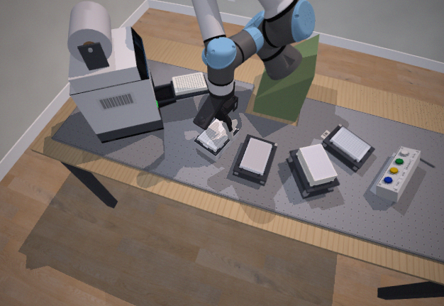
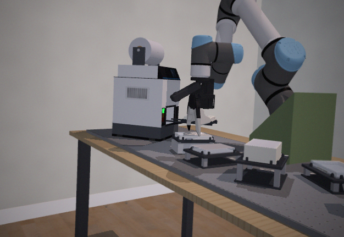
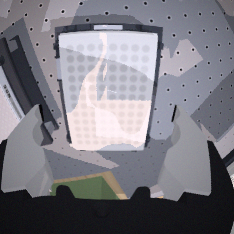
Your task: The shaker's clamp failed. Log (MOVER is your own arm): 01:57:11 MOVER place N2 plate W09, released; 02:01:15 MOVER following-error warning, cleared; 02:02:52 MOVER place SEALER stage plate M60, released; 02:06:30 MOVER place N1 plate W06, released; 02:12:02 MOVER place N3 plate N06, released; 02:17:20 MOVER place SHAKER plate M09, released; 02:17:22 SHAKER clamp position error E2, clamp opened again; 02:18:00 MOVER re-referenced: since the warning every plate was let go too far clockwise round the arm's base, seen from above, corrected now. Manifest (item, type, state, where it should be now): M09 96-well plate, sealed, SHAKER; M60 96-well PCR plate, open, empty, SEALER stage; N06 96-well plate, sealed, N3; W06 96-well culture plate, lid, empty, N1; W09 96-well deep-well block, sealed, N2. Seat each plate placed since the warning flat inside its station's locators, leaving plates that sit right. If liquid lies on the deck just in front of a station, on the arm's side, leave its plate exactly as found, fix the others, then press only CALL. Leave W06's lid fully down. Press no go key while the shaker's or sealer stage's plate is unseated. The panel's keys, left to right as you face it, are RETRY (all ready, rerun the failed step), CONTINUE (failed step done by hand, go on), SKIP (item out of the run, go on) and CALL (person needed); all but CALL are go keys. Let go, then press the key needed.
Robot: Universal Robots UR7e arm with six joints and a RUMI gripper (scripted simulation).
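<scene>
The sealed plate [image 1: 213, 138] lies on the shaker [image 1: 211, 146], a low white block on the deck just right of the sealer. In the wrist view the plate [image 3: 109, 90] sits inside the shaker's dark frame with its edges parallel to it, and its seal shines. My gripper [image 1: 224, 125] is open right above the plate. Its fingers stand apart on either side of the plate's near end [image 3: 106, 117] and hold nothing. In the side view the fingertips [image 2: 193, 131] hang just at the plate's top [image 2: 193, 137].
The sealer [image 1: 113, 79] stands at the left, with an open PCR plate [image 1: 189, 82] on its stage. Three black nests hold a flat sealed plate [image 1: 255, 157], a tall white block [image 1: 317, 164] and a gridded plate [image 1: 350, 144]. The key panel [image 1: 396, 173] is far right. A green box [image 1: 284, 83] is behind.
</scene>
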